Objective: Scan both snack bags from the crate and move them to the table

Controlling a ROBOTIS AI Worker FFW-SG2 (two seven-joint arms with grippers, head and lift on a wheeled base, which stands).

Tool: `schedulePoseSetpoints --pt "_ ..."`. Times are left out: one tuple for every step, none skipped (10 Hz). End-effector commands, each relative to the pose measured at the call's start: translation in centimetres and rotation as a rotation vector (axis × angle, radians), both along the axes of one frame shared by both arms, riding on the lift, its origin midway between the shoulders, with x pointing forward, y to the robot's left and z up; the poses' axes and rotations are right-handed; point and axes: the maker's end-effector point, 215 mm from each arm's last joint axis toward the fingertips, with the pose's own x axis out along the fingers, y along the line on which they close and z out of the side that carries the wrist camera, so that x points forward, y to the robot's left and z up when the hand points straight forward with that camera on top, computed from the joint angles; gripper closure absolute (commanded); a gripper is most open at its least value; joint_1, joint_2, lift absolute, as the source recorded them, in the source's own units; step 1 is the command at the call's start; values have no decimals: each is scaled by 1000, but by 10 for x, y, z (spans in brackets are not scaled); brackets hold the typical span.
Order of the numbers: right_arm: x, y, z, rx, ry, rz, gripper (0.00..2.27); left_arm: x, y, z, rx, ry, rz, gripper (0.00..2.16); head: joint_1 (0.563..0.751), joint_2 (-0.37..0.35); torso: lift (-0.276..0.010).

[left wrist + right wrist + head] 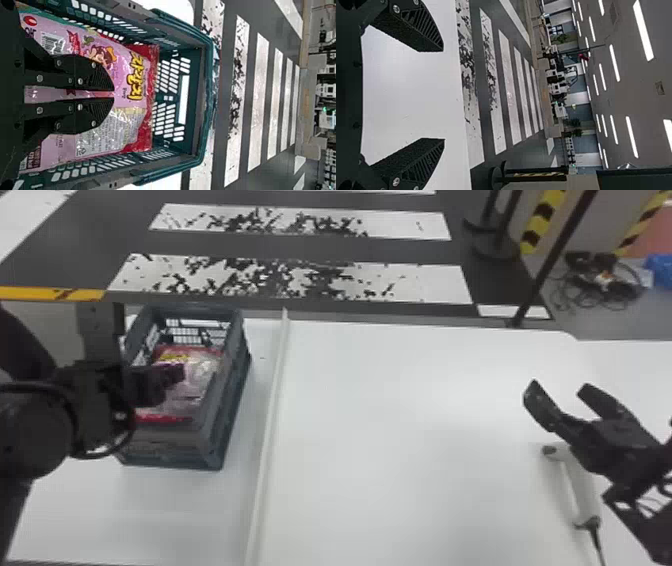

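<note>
In the head view, the left gripper (177,373) points toward three o'clock over the bag (202,365) in the nine-o'clock crate (237,390). Its fingers are drawn together; whether they pinch the bag cannot be told. At three o'clock, the right gripper (557,386) tilts toward eleven, fingers spread, empty.

Closed tool (177,373), pink snack bag (121,75) inside green crate (207,99)
</note>
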Motion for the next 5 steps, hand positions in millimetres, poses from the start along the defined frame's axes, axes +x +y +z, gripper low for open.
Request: schedulePoseSetpoints --pt "0 1 0 -1 -1 0 120 7 -4 14 -3 -26 -7 6 695 -19 -87" --pt "-1 1 0 -2 1 0 120 6 -1 12 6 8 -5 19 695 -22 -87" --pt "-1 1 -1 -5 2 1 120 -7 1 1 24 118 -17 36 695 -21 -87" --pt "-1 3 -1 -5 3 4 120 -12 4 -3 36 170 -17 36 695 -19 -87" --pt "0 4 -1 -7 3 7 120 -15 5 -5 40 195 -20 36 695 -14 -87"
